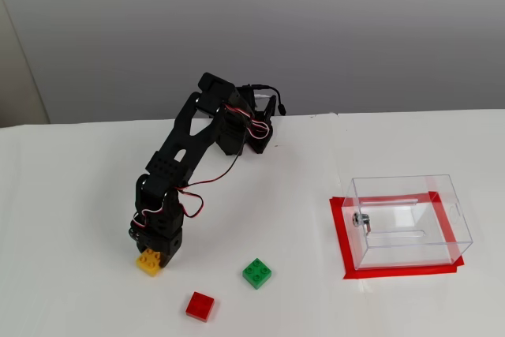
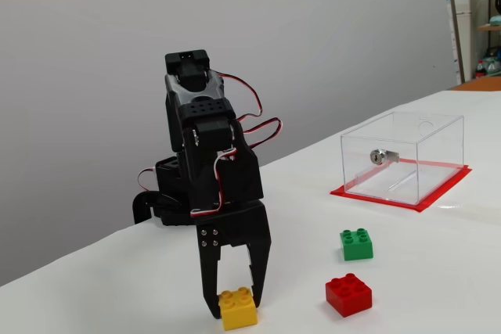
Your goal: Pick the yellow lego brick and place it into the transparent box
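The yellow lego brick rests on the white table at the front left, and also shows in the other fixed view. My black gripper points straight down over it, one finger on each side of the brick, pressing against its sides. In a fixed view the gripper covers the brick's far edge. The transparent box stands far to the right on a red tape rectangle, open and empty apart from a small metal fitting on its wall.
A green brick and a red brick lie on the table between the gripper and the box; both show in the other fixed view too, green brick and red brick. The arm's base stands at the table's back.
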{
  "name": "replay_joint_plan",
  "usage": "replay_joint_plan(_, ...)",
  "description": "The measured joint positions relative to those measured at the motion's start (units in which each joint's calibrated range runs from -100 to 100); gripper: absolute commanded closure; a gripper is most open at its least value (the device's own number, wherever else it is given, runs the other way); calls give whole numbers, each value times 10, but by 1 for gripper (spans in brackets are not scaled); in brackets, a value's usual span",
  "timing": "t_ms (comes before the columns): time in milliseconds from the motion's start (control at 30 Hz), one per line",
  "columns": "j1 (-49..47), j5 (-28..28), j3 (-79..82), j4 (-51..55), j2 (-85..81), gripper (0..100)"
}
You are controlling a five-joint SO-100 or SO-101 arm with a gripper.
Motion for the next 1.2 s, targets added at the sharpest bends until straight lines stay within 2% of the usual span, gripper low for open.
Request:
replay_joint_plan(367,-1,0,0,0,-15,88)
replay_joint_plan(767,-56,-4,0,67,-192,88)
replay_joint_plan(1200,-264,-4,1,145,-397,89)
